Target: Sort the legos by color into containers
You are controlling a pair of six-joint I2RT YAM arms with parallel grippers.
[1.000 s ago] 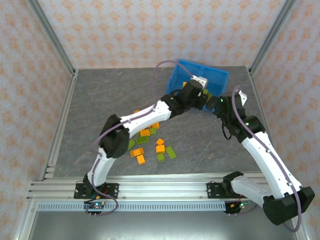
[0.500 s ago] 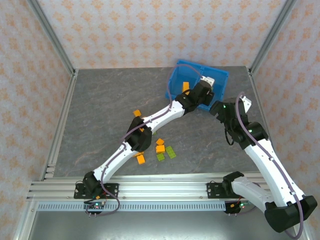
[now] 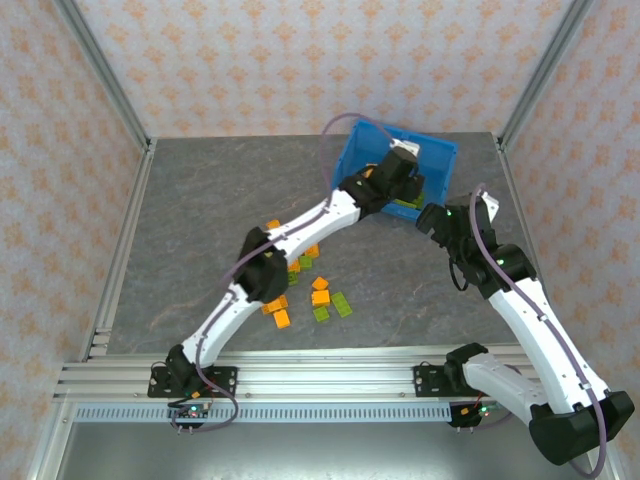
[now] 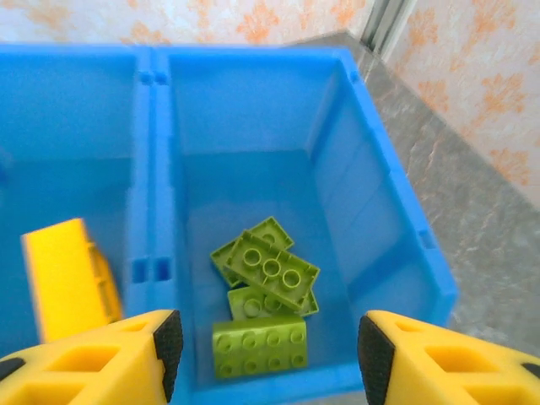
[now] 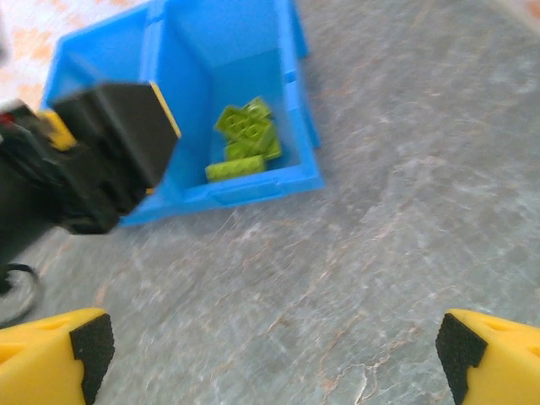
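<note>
Left wrist view: left gripper (image 4: 267, 344) hovering over blue bin (image 4: 384, 228), jaws apart, holding nothing.
Green legos (image 4: 266, 278) lying in one compartment, orange brick (image 4: 63, 270) in the other; loose legos (image 3: 320, 297) waiting on table (image 3: 200, 220). Right gripper (image 5: 270, 346) gaping empty. Bricks looking light, rigid, slick; pinching across flat sides seems best.

Top cam overhead, far; wrist cams nearer; all share bin (image 3: 352, 165).
</note>
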